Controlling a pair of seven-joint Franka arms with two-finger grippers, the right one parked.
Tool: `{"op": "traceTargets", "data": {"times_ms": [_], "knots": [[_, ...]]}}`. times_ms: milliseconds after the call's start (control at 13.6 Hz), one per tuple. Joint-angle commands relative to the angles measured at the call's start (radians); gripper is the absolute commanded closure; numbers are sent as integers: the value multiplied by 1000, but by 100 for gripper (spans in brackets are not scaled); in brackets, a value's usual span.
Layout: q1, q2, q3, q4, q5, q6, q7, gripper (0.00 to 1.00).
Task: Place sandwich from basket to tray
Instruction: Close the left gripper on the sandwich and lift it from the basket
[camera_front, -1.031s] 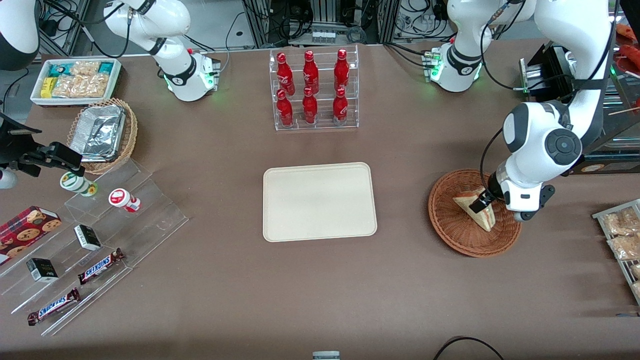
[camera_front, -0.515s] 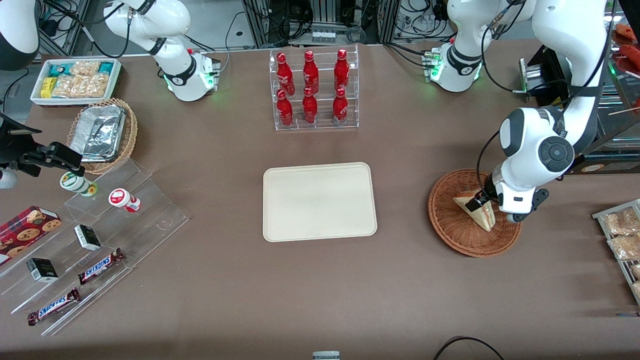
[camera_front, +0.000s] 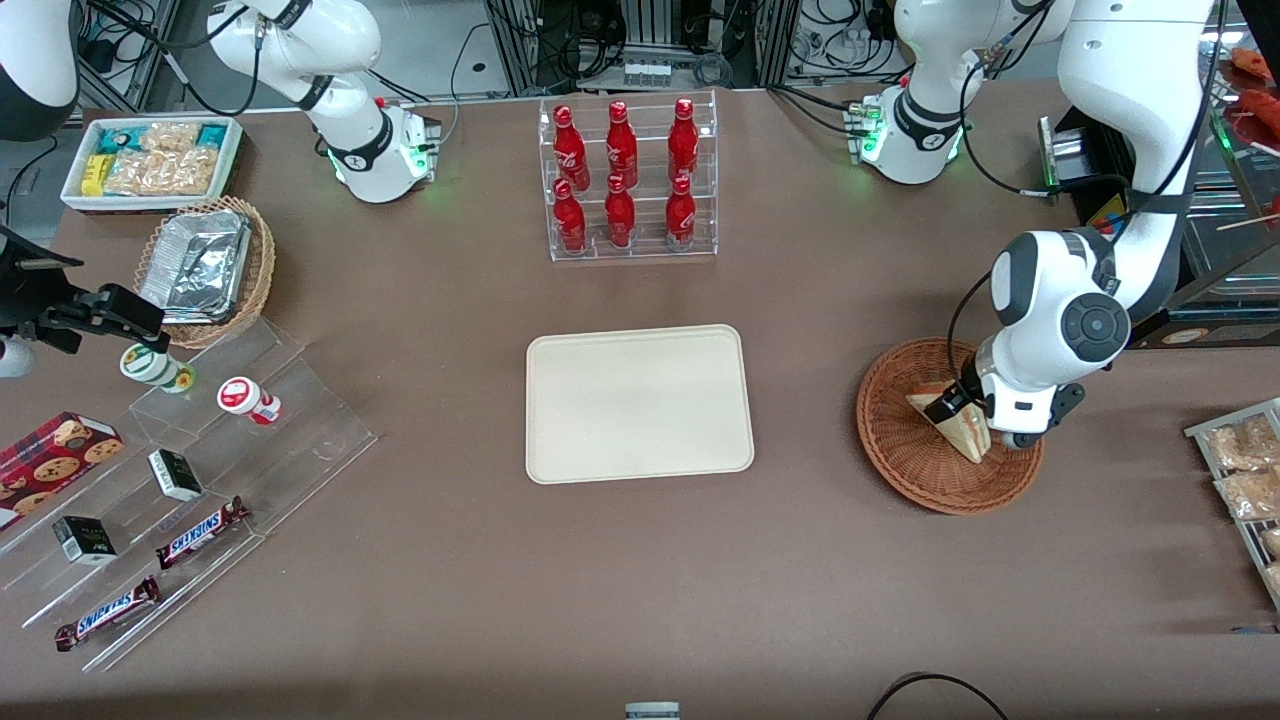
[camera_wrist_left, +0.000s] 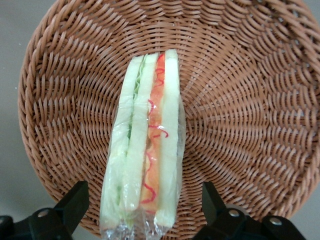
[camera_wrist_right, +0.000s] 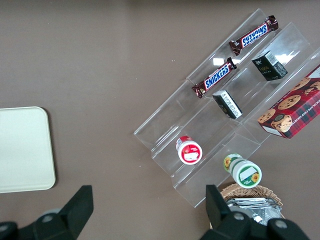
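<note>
- So far, tray (camera_front: 638, 404) on bench (camera_front: 640, 580) is bare; nothing delivered.
- Sandwich (camera_front: 955, 428) lies in basket (camera_front: 905, 455).
- Tool (camera_wrist_left: 145, 207) spread wide astride sandwich, gripping nothing; closing, lift and transfer remain.

Brown table (camera_front: 420, 560) w/ tray (camera_front: 639, 403), basket (camera_front: 910, 460), prob. acrylic racks (camera_front: 632, 178).

Tray (camera_wrist_right: 22, 150) corner beside clear tiered snack rack (camera_wrist_right: 235, 110)
</note>
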Motion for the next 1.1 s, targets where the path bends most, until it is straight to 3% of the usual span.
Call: {"op": "traceTargets", "data": {"times_ms": [0,74,221,294,663,1031], "knots": [[-1,14,4,1,37,31,0,4],[-1,21,4,1,37,32,-3,16],[-1,27,4,1,39,34,-6,77],[-1,24,4,1,39,32,-5,100],[-1,1,4,10,39,17,-6,100],[-17,-33,-27,147,31,-199,-14,100]]}}
